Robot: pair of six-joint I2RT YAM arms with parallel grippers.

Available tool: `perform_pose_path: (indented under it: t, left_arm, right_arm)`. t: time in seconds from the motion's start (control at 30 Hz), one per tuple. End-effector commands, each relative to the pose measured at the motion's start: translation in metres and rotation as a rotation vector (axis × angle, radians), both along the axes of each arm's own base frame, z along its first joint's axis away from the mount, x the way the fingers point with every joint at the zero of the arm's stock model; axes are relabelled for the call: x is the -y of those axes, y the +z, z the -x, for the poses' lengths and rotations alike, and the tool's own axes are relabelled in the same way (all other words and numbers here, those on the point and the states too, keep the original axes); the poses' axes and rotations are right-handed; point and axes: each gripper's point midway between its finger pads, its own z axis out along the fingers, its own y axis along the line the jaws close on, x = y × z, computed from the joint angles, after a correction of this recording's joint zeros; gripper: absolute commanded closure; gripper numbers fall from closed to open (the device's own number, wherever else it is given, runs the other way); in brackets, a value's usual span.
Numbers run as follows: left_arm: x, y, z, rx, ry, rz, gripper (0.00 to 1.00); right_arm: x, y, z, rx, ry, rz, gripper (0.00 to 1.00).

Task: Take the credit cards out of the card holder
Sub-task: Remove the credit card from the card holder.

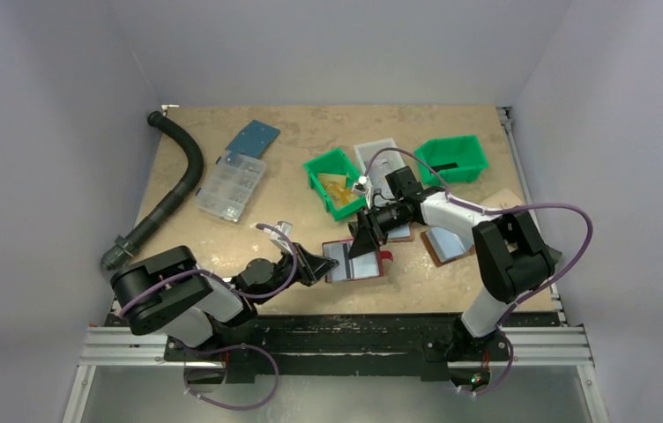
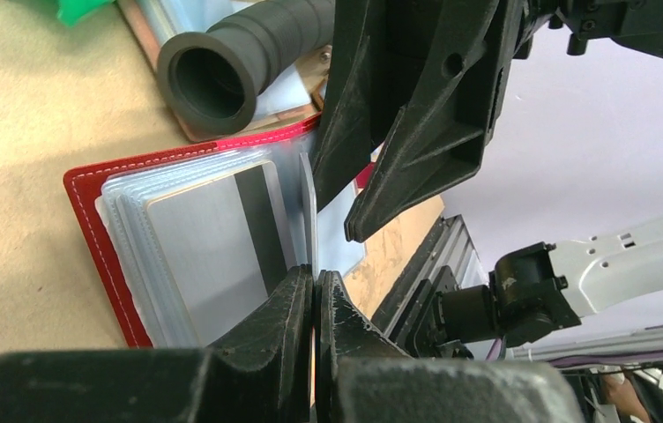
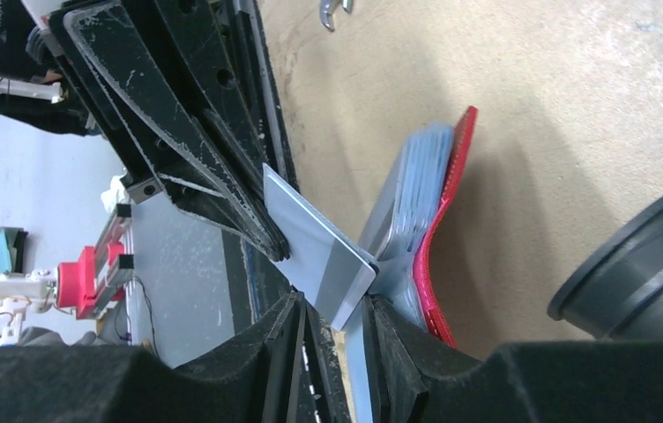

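The card holder lies open near the table's front edge, its red cover under a stack of pale pockets. One grey credit card with a dark stripe sits in the top pocket. A second credit card stands lifted off the holder, with my left gripper shut on its edge. The free corner of that card reaches between the fingers of my right gripper. Those jaws stand apart, with a pale pocket sheet along one finger. From above, the left gripper and right gripper meet over the holder.
Two green bins stand behind the holder. Brown folders lie to its right. A clear compartment box, a blue plate and a black hose occupy the left half.
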Motion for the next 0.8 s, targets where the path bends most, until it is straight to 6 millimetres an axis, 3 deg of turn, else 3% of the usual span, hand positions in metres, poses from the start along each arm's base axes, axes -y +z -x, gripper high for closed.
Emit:
perform_pose_path:
  t: [0.0, 0.23, 0.43, 0.77]
  left_arm:
    - [0.010, 0.019, -0.004, -0.026, 0.007, 0.106, 1.00]
    - [0.002, 0.037, 0.000, 0.034, 0.009, 0.230, 1.00]
    - [0.001, 0.046, -0.002, 0.091, 0.018, 0.236, 1.00]
    - [0.001, 0.075, -0.008, 0.185, 0.036, 0.236, 1.00]
  right_arm:
    - [-0.004, -0.010, -0.014, 0.021, -0.038, 0.012, 0.61]
    - [-0.001, -0.024, -0.017, 0.024, -0.061, 0.060, 0.57]
    - [-0.002, -0.028, -0.014, 0.002, -0.057, 0.069, 0.56]
    - [-0.006, -0.013, -0.007, -0.003, -0.009, 0.008, 0.57]
